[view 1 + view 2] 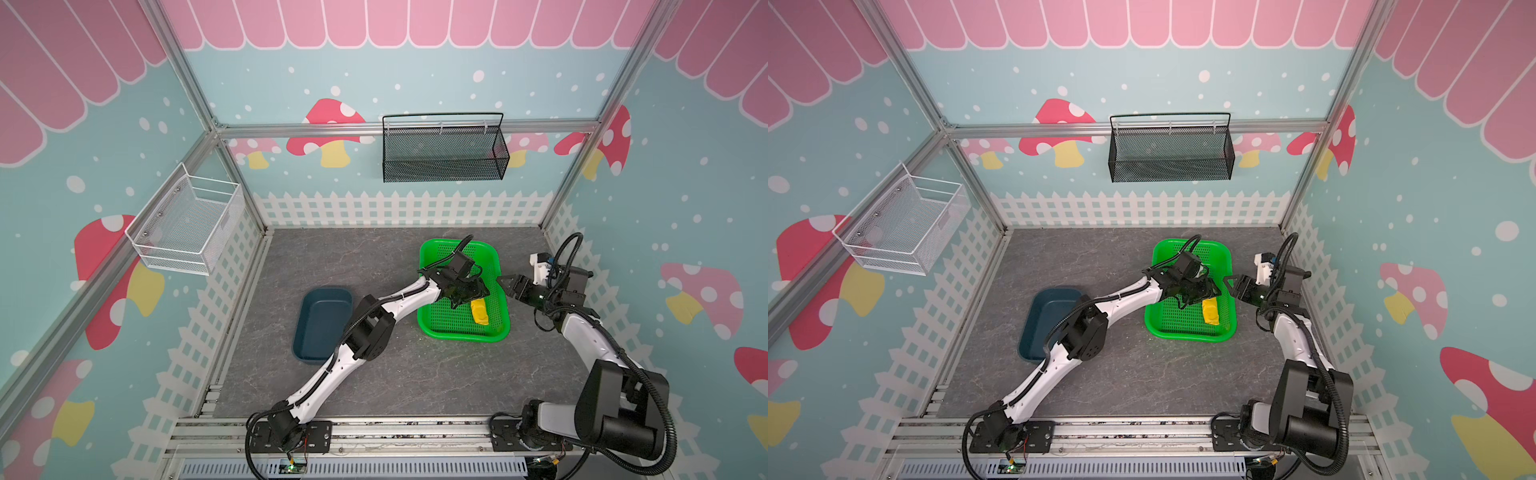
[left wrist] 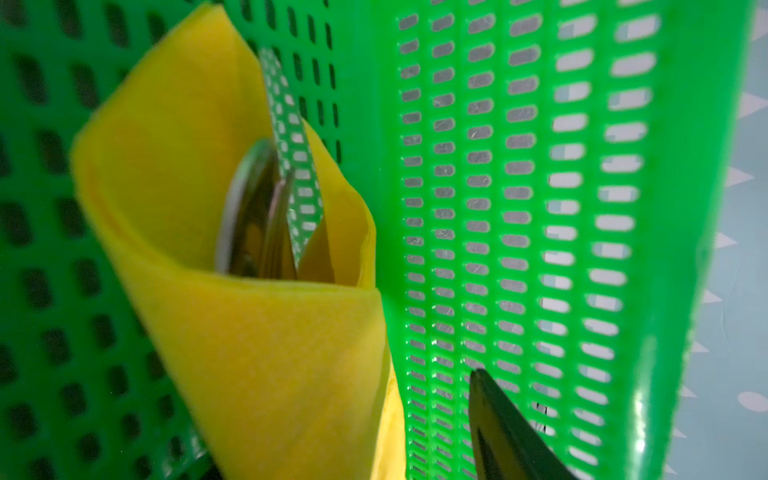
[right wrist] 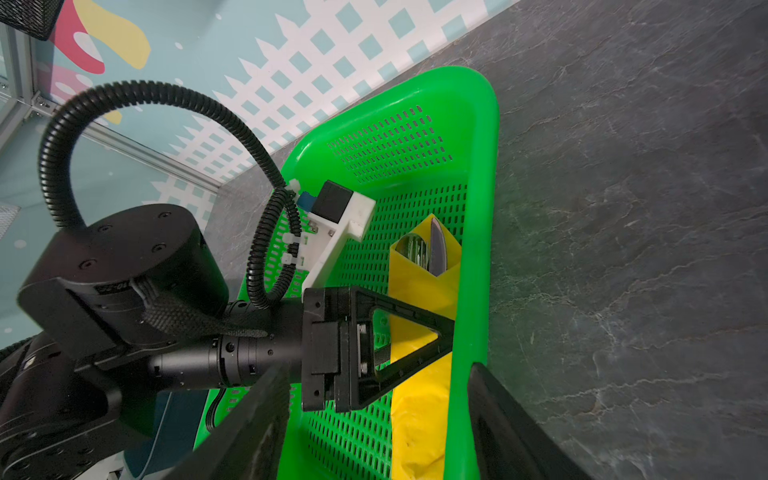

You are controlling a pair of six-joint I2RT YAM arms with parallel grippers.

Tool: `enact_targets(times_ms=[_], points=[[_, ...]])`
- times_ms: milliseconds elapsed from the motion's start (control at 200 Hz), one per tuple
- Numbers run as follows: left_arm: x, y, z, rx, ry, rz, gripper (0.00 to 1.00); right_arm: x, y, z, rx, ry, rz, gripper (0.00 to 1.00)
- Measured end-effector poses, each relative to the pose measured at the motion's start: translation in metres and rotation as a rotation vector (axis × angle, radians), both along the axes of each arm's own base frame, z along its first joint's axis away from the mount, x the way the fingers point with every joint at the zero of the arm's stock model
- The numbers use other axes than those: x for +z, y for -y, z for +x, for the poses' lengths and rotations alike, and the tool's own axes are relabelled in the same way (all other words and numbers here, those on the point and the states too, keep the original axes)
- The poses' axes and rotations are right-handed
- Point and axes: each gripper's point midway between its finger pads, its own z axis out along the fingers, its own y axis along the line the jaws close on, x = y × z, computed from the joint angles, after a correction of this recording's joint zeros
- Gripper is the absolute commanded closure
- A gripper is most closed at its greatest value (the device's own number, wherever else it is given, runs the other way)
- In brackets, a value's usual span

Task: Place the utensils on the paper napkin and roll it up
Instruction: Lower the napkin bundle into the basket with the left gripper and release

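Rolled napkin (image 1: 478, 311) in green basket (image 1: 465, 336)

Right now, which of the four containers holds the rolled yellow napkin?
The green perforated basket: the napkin roll lies in it. The dark blue tray, white wire basket and black mesh basket look empty.

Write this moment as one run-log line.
rolled yellow napkin: in green perforated basket, utensils inside | left gripper: open over napkin | right gripper: open, empty, at basket rim
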Motion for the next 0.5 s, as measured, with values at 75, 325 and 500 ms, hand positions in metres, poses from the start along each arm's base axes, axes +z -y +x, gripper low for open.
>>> enact_targets(times_ms=[75,325,500], points=[[-0.001,-0.001,-0.001,-0.002,-0.002,0.005,0.33,0.0,0.0,0.0,0.0,-0.001,0.001,0.3],[0.002,-0.009,-0.003,0.002,-0.001,0.03,0.3,0.0,0.0,0.0,0.001,-0.001,0.002,0.3],[0.002,-0.02,-0.004,0.02,-0.01,0.063,0.29,0.0,0.0,0.0,0.0,-0.002,0.005,0.3]])
